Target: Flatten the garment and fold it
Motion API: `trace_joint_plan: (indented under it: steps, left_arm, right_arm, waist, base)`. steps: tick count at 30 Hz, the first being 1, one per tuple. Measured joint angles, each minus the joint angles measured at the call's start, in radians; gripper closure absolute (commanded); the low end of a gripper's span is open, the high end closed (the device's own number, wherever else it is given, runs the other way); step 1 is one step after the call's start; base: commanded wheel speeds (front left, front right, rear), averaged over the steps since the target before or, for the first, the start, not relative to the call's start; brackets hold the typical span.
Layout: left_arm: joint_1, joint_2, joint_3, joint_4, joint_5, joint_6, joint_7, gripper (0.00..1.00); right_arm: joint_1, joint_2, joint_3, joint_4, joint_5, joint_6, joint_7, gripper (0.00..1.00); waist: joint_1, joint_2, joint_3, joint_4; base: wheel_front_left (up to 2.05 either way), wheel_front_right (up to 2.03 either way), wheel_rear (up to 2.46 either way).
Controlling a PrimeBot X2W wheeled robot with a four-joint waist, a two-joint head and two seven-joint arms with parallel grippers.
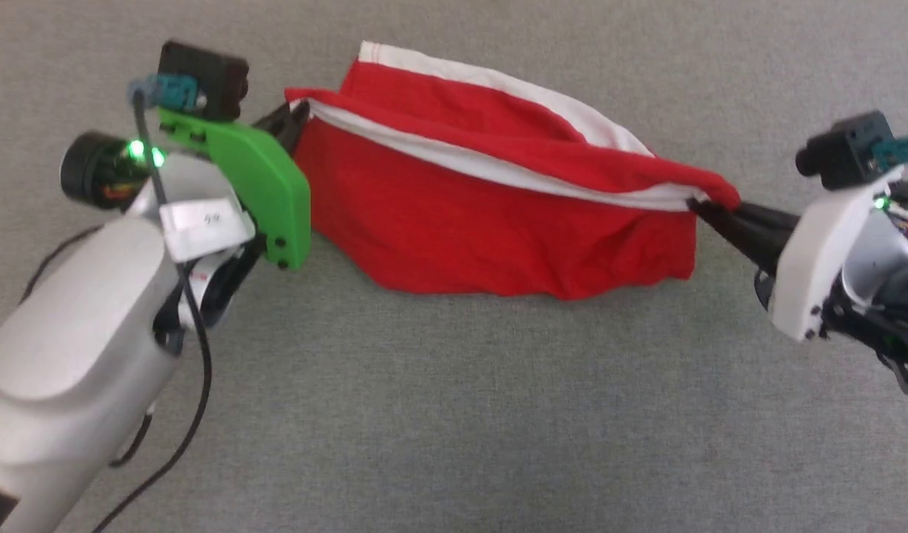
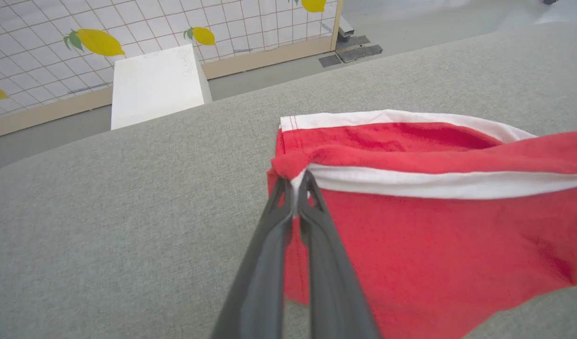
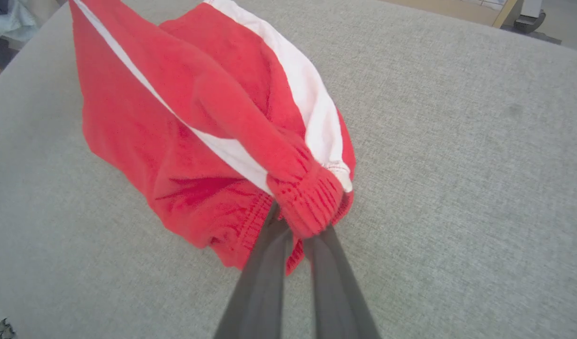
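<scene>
Soft red garment [image 1: 491,237] sags, seemingly doubled.

Even, soft daylight — faint shadows, slight blur, wide-angle bending at edges.

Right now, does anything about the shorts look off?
The shorts hang bunched, not flat: the left gripper pinches a hem corner, the right gripper the gathered waistband, and a red fold droops over the white stripe between them. No tears visible.

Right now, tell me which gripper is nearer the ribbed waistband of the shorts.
Right. The right gripper is shut on the bunched waistband; the left gripper is shut on a hem corner at the opposite end of the shorts.
</scene>
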Motion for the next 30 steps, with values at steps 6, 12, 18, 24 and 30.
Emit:
trace_joint_plan:
  steps: [6, 12, 18, 24, 30]
  left_arm:
    - [-0.129, -0.052, -0.025, 0.173, 0.024, -0.05, 0.019, 1.0]
    - [-0.25, -0.107, -0.033, 0.333, 0.053, -0.096, 0.016, 1.0]
    - [-0.311, -0.128, -0.042, 0.428, 0.064, -0.125, 0.006, 1.0]
    - [-0.35, -0.15, -0.054, 0.508, 0.07, -0.143, 0.0, 1.0]
    - [-0.354, -0.163, -0.062, 0.558, 0.075, -0.151, -0.039, 0.0]
  right_arm:
    - [-0.054, 0.105, -0.062, 0.048, -0.122, 0.0, 0.065, 1.0]
    - [-0.075, 0.196, -0.144, 0.082, -0.222, 0.0, 0.095, 1.0]
    - [-0.079, 0.249, -0.192, 0.089, -0.275, 0.0, 0.104, 1.0]
    - [-0.095, 0.286, -0.23, 0.103, -0.319, 0.0, 0.104, 1.0]
    - [-0.098, 0.309, -0.257, 0.124, -0.363, 0.0, 0.094, 0.0]
  waist:
    - [0.0001, 0.0, 0.069, -0.024]
    - [0.0001, 0.0, 0.123, -0.05]
    - [0.0001, 0.0, 0.151, -0.07]
    - [0.0001, 0.0, 0.181, -0.078]
    - [0.0001, 0.0, 0.176, -0.074]
  base:
    - [0.0, 0.0, 0.0]
    - [0.0, 0.0, 0.0]
    - [0.0, 0.0, 0.0]
    - [0.0, 0.0, 0.0]
    - [0.0, 0.0, 0.0]
